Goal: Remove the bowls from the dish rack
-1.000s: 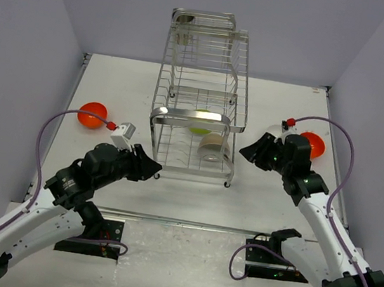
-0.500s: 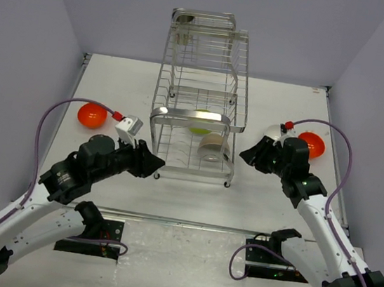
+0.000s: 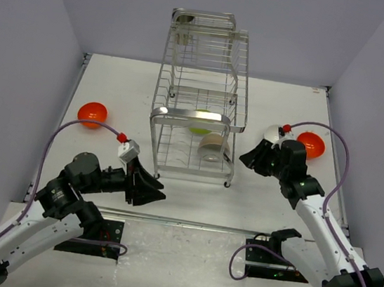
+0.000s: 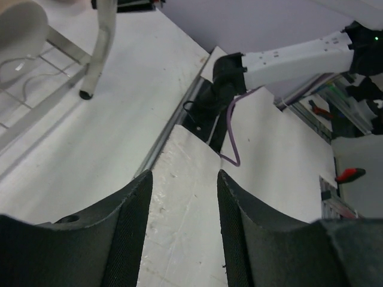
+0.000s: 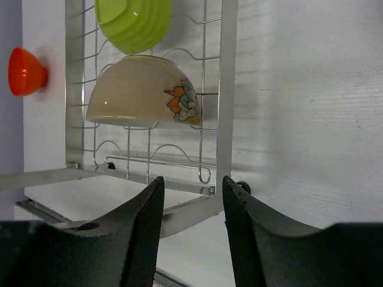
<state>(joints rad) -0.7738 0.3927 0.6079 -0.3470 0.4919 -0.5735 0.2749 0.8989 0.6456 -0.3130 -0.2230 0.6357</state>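
Note:
The chrome wire dish rack (image 3: 201,81) stands at the table's middle. On its low tier a lime-green bowl (image 3: 200,121) and a beige bowl (image 3: 213,147) rest on edge. In the right wrist view the green bowl (image 5: 134,23) and the flower-painted beige bowl (image 5: 140,89) sit in front of the wires. One orange bowl (image 3: 92,114) lies on the table at the left. Another orange bowl (image 3: 311,144) and a white bowl (image 3: 273,131) lie at the right. My left gripper (image 3: 153,194) is open and empty near the front edge. My right gripper (image 3: 246,154) is open and empty, right of the rack.
The left wrist view shows a rack foot (image 4: 87,94), the table's front rail and the right arm's base (image 4: 222,72) with its purple cable. Grey walls close in the table on three sides. The white bowl is partly hidden behind the right wrist.
My left arm has drawn back from the rack's left front corner toward the near edge, its gripper now higher and turned right. The right arm has hardly moved.

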